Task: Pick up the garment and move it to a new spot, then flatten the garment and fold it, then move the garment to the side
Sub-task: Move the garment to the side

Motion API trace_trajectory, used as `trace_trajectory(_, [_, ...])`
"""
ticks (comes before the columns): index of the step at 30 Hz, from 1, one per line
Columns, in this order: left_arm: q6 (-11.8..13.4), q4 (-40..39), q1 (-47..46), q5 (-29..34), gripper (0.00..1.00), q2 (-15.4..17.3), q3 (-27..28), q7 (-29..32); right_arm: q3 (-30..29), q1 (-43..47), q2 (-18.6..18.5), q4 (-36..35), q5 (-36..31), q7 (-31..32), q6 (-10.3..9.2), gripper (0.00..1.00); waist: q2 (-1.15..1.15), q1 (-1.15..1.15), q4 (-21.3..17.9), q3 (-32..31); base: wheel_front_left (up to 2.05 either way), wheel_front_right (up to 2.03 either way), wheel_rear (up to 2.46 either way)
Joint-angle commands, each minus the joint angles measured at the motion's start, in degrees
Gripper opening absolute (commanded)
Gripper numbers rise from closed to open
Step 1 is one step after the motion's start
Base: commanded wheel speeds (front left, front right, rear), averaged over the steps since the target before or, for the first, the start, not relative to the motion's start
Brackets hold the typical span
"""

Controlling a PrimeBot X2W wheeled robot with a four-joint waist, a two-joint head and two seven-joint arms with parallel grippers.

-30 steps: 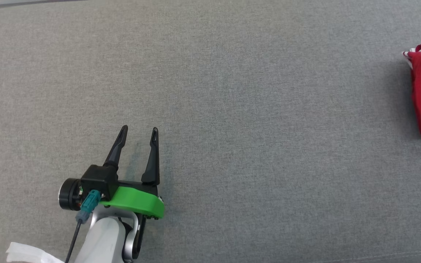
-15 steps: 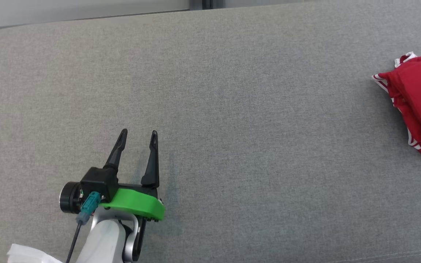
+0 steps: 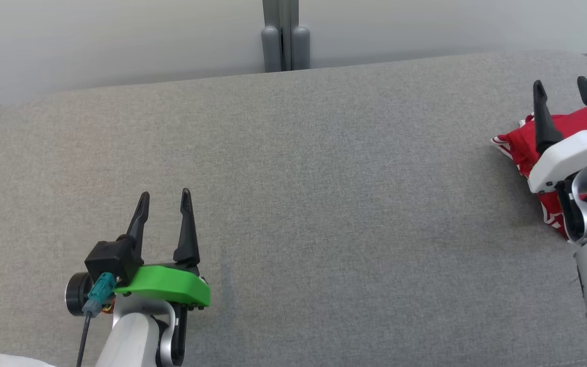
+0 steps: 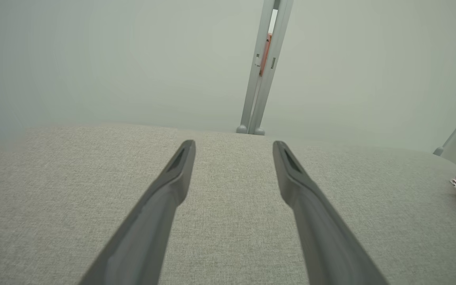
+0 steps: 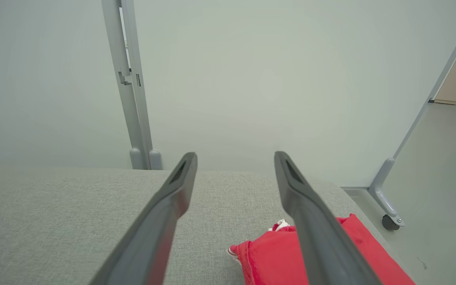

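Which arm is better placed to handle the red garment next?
Right. The right claw hangs open over the red garment at the right end; the left claw, also open, sits far across the grey cushion.

green left wrist cover, white right wrist cover, black jaws, teal plug

Head camera has tilted up, bringing the far wall and grey post into frame; right gripper has come in at right, jaws apart, above the red garment.
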Motion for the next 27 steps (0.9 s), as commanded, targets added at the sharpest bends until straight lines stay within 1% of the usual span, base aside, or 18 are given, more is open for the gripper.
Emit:
trace_trajectory(1, [0.3, 0.2, 0.8, -0.3, 1.00, 0.1, 0.3, 0.0, 0.9, 2.0, 0.6, -1.2, 0.7, -1.2, -0.08, 1.00, 0.00, 0.00, 0.9, -2.4, 0.00, 0.00, 0.00])
trace_trajectory(4, [0.6, 1.0, 1.5, -0.4, 1.00, 0.1, 0.8, 0.0, 1.7, 5.2, 2.9, -3.3, 1.5, -3.3, -0.07, 1.00, 0.00, 0.00, 1.7, -3.4, 0.00, 0.00, 0.00])
trace_trajectory(7, [1.5, 1.6, 1.7, 0.9, 1.00, 0.0, 0.8, 0.0, 1.5, 8.9, 5.8, -5.9, 2.2, -4.9, -0.07, 1.00, 0.00, 0.00, 2.5, -4.2, 0.00, 0.00, 0.00])
trace_trajectory(11, [2.5, 2.6, 2.7, 1.5, 1.00, 0.0, 1.1, 0.0, 1.2, 14.1, 9.2, -9.7, 1.0, -6.2, -0.07, 1.00, 0.00, 0.00, 3.2, -4.8, 0.00, 0.00, 0.00])
trace_trajectory(15, [3.0, 2.9, 3.9, 0.9, 1.00, 0.0, 1.3, 0.0, 1.0, 19.0, 11.7, -12.9, 0.3, -6.9, -0.07, 1.00, 0.00, 0.00, 3.8, -5.2, 0.00, 0.00, 0.00])
trace_trajectory(20, [3.5, 2.2, 5.6, 0.5, 1.00, 0.0, 1.2, 0.0, 1.0, 24.7, 13.4, -15.8, -0.4, -7.5, -0.07, 1.00, 0.00, 0.00, 4.2, -5.4, 0.00, 0.00, 0.00])
trace_trajectory(27, [3.9, 1.8, 7.1, 0.6, 1.00, 0.0, 0.3, 0.0, 2.6, 28.8, 13.6, -16.3, 3.2, -8.5, -0.07, 1.00, 0.00, 0.00, 4.5, -5.3, 0.00, 0.00, 0.00])
